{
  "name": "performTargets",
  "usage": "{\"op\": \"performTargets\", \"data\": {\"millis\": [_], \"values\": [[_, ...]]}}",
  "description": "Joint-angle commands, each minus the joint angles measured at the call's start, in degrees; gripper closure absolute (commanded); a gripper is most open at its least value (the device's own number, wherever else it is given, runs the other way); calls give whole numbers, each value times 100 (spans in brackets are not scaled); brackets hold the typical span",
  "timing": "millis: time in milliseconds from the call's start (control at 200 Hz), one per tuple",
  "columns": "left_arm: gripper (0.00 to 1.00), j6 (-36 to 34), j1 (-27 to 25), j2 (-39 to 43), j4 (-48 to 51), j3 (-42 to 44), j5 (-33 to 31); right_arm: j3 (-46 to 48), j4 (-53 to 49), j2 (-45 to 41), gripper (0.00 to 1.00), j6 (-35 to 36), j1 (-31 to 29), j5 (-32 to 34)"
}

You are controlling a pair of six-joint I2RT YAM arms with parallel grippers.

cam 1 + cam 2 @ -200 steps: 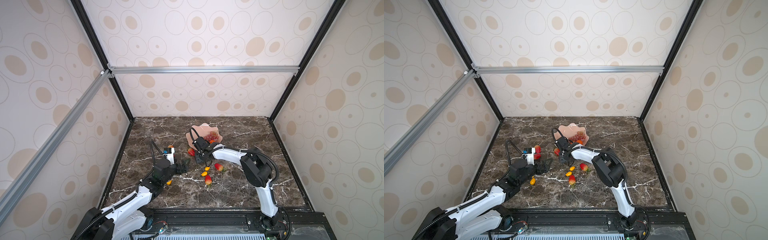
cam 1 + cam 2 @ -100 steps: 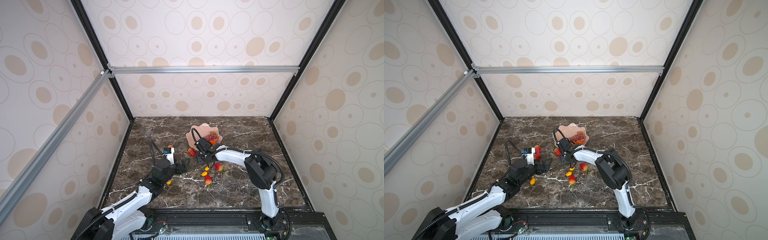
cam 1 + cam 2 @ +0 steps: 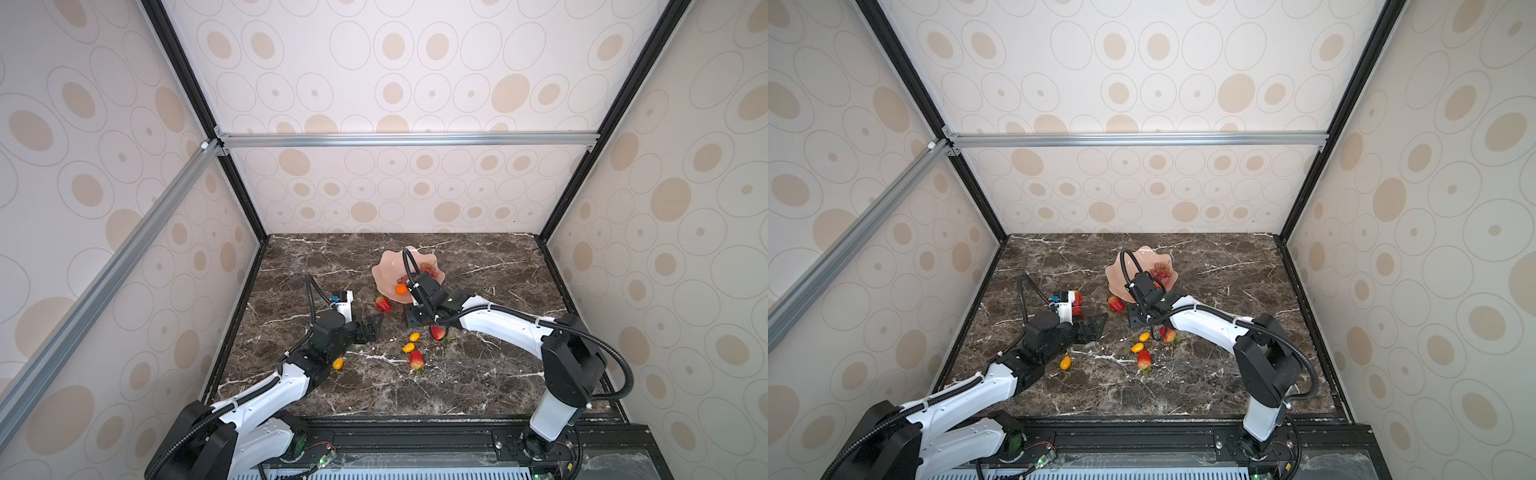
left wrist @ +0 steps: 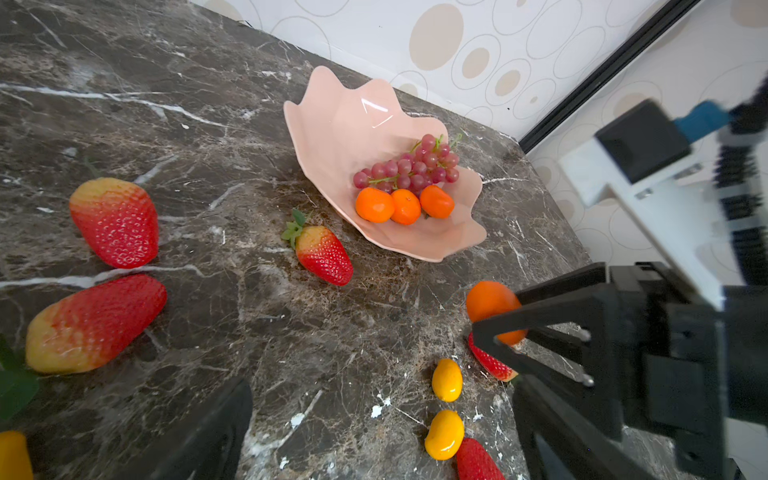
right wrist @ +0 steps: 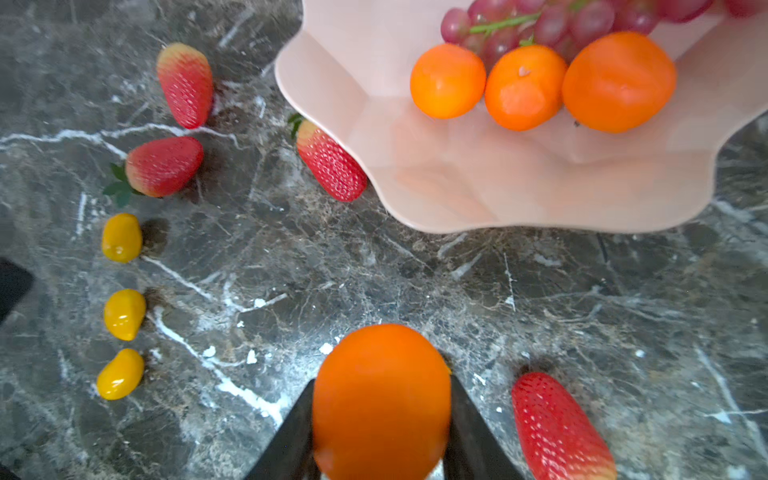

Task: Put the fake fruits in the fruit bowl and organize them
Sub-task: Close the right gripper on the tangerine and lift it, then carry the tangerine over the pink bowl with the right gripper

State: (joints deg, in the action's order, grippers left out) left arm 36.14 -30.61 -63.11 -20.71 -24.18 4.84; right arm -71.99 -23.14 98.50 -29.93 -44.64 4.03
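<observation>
Just beside the fruit bowl (image 5: 457,187), the right gripper (image 5: 381,432) is clamping a tangerine (image 5: 381,386). Clear of the bowl, the left gripper (image 3: 1092,326) is sitting wide open and empty. Loose strawberries (image 5: 332,162) are lying near it on the worktop (image 5: 415,282).

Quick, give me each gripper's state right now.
Left gripper: open, empty.
Right gripper: shut on a tangerine.

Nothing readable here tbh: no text, labels, brands or numbers on the fruit bowl (image 4: 332,124) or the fake fruits (image 4: 114,220).
</observation>
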Motion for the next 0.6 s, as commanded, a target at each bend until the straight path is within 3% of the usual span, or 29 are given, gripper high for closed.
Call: {"op": "performTargets", "data": {"millis": [0,270,595], "values": [[2,-173,38,-273,-322,-433,156,-40,-208,-259,58,79,87,176],[2,-169,1,-1321,-719,-1237,504,-211,-260,-419,58,239,745,76],[2,-317,-226,-2273,-628,-2189,608,-908,-531,166,58,510,1432,-64]]}}
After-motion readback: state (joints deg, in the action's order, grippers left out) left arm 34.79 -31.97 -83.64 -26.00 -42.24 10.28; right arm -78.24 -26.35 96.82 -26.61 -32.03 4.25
